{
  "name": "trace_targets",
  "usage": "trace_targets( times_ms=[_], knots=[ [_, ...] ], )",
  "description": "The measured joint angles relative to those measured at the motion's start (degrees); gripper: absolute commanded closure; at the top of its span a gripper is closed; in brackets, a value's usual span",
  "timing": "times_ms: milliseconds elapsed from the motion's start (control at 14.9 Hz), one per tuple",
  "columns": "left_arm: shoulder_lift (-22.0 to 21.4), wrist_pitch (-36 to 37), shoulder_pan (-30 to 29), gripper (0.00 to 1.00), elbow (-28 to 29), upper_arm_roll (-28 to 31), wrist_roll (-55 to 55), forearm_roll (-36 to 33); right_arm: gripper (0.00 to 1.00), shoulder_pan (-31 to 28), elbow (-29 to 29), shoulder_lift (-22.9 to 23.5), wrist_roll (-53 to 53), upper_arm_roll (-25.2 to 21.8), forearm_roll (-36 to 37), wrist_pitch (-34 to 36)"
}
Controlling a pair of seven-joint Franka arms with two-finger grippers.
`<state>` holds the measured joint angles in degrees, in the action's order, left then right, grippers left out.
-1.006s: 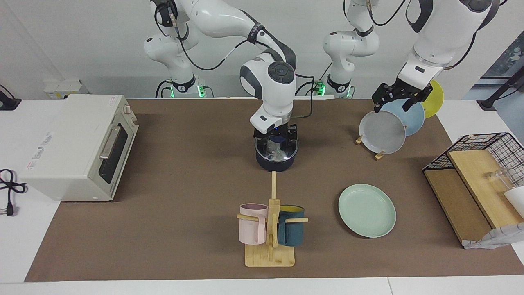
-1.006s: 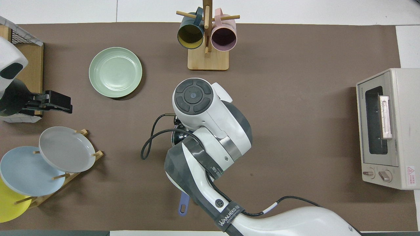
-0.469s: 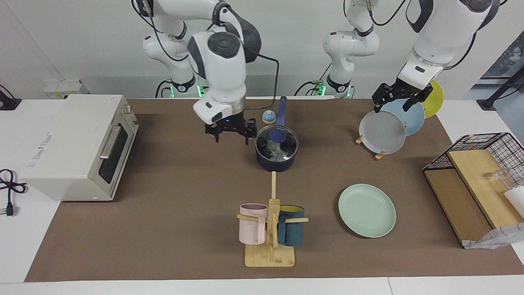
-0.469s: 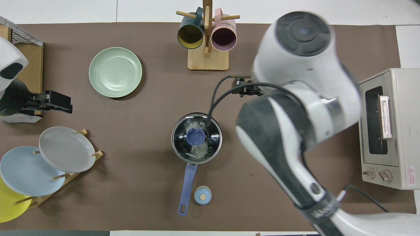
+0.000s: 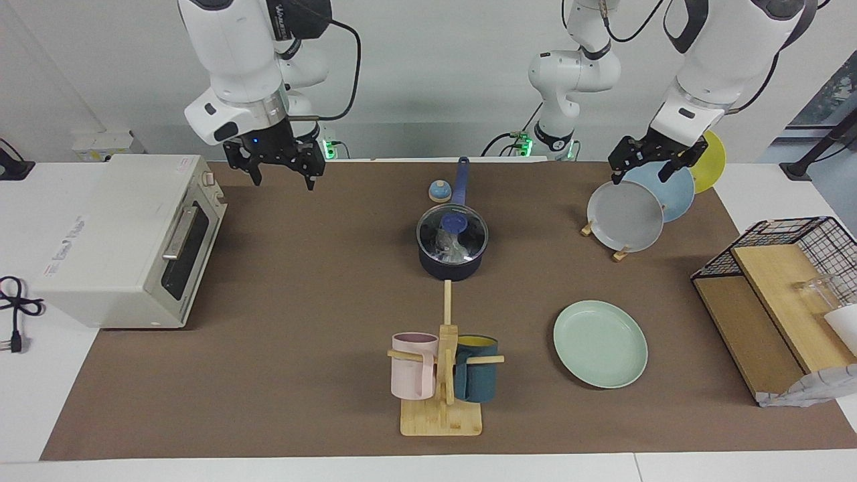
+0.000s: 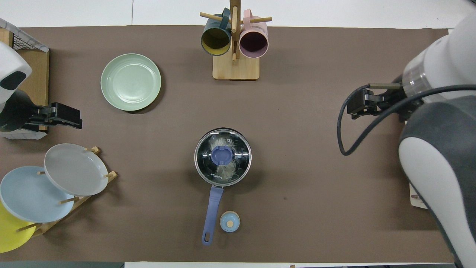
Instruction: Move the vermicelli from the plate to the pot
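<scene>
The dark pot (image 5: 450, 271) with a long blue handle (image 6: 212, 208) stands mid-table under a glass lid (image 6: 238, 163) with a blue knob. The whitish vermicelli (image 5: 448, 249) lies inside it and shows through the lid in the overhead view (image 6: 220, 141). The mint-green plate (image 5: 600, 343) is bare and lies farther from the robots, toward the left arm's end; it also shows in the overhead view (image 6: 131, 82). My right gripper (image 5: 282, 177) is open and empty, up in the air beside the toaster oven. My left gripper (image 5: 641, 174) is open and waits over the plate rack.
A toaster oven (image 5: 127, 234) stands at the right arm's end. A mug tree (image 5: 442, 375) with a pink and a teal mug is farther out. A rack (image 5: 626, 214) holds grey, light-blue and yellow plates. A wire basket (image 5: 776, 294) holds wooden boards. A small light-blue knob-like thing (image 6: 230, 221) lies beside the pot's handle.
My right gripper has lifted off the pot's lid and swung toward the toaster oven's end, leaving the lid on the pot. The left arm has not moved.
</scene>
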<state>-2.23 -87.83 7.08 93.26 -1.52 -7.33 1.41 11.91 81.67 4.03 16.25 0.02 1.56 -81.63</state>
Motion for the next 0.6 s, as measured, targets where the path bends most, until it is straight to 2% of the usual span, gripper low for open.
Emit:
trace_targets(
  times_ms=[335,603],
  knots=[
    [0.0,0.0,0.0,0.0,0.0,0.0,0.0,0.0,0.0,-3.04,1.08,-2.23,-9.92,-3.44,0.02,0.35],
    [0.0,0.0,0.0,0.0,0.0,0.0,0.0,0.0,0.0,-4.42,2.61,-3.05,-10.64,-3.6,0.02,0.62]
  ],
)
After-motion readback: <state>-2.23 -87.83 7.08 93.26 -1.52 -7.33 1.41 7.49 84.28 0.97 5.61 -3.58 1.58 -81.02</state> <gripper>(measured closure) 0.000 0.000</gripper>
